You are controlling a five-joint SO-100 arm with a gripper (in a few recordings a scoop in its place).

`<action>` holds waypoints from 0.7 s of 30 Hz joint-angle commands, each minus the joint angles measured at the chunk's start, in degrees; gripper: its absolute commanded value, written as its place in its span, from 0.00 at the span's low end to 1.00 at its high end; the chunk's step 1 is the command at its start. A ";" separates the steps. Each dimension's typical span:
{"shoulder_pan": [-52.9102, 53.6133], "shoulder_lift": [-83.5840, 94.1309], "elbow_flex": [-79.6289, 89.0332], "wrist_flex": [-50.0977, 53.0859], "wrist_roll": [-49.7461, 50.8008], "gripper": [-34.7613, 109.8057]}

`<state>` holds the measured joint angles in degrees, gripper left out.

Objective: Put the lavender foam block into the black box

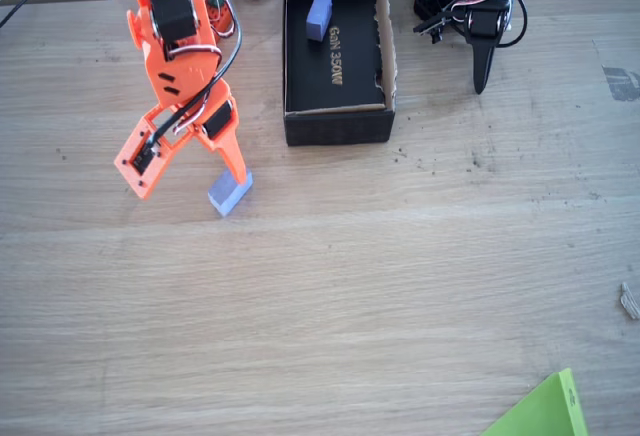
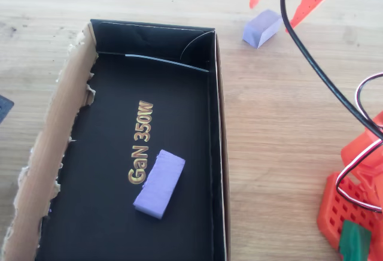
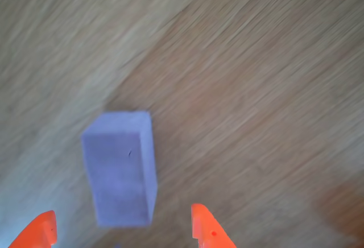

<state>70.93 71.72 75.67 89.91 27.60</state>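
Note:
The lavender foam block (image 1: 230, 194) (image 2: 261, 27) (image 3: 119, 165) lies on the wooden table, left of the black box's front corner in the fixed view. My orange gripper (image 1: 190, 184) (image 2: 275, 11) (image 3: 122, 228) is open just above it, one fingertip on each side, not touching it. The black box (image 1: 340, 126) (image 2: 185, 105) sits at the back of the table, gold "GaN 350W" lettering on its floor. A slimmer lavender block (image 1: 319, 16) (image 2: 159, 183) lies inside the box.
A green sheet (image 1: 545, 411) pokes in at the bottom right corner of the fixed view. The box's torn cardboard rim (image 2: 66, 129) stands higher than the table. Bare wood stretches in front of the box and the gripper.

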 commanded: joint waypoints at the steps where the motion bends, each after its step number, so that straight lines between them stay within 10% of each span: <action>1: 1.67 0.09 -2.55 -0.79 -0.09 0.46; 21: 0.26 -4.22 -3.60 -3.96 2.90 0.45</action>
<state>71.54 66.71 75.23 86.75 28.92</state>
